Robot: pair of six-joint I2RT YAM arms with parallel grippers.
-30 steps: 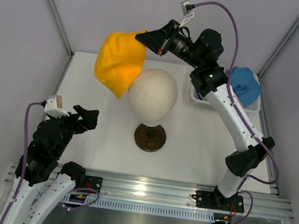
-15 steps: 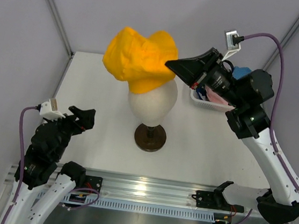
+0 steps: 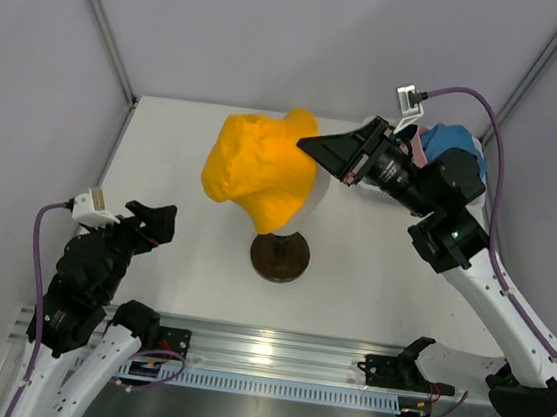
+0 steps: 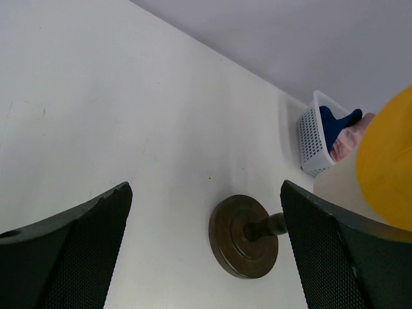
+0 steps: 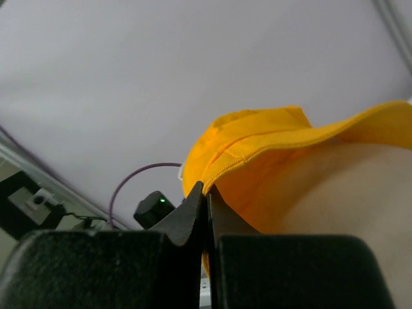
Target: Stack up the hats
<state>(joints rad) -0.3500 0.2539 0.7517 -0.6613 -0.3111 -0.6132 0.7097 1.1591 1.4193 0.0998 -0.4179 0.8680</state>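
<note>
The yellow hat [image 3: 258, 169] is draped over the top of the cream mannequin head [image 3: 307, 196], hanging down its left side. My right gripper [image 3: 306, 146] is shut on the yellow hat's brim [image 5: 257, 154] at the head's upper right. The sky blue hat [image 3: 458, 152] and the pink hat [image 4: 351, 138] lie in the white basket [image 4: 310, 145] at the back right, with a darker blue hat [image 4: 336, 122] showing there in the left wrist view. My left gripper [image 3: 156, 222] is open and empty, low at the left, facing the head's dark base [image 4: 248, 235].
The mannequin's dark round base [image 3: 279, 257] stands mid-table. Grey walls enclose the table at the back and sides. A metal rail [image 3: 272, 354] runs along the near edge.
My right gripper has carried the yellow hat from the back left over the head and lowered it onto it. The left arm has barely moved.
</note>
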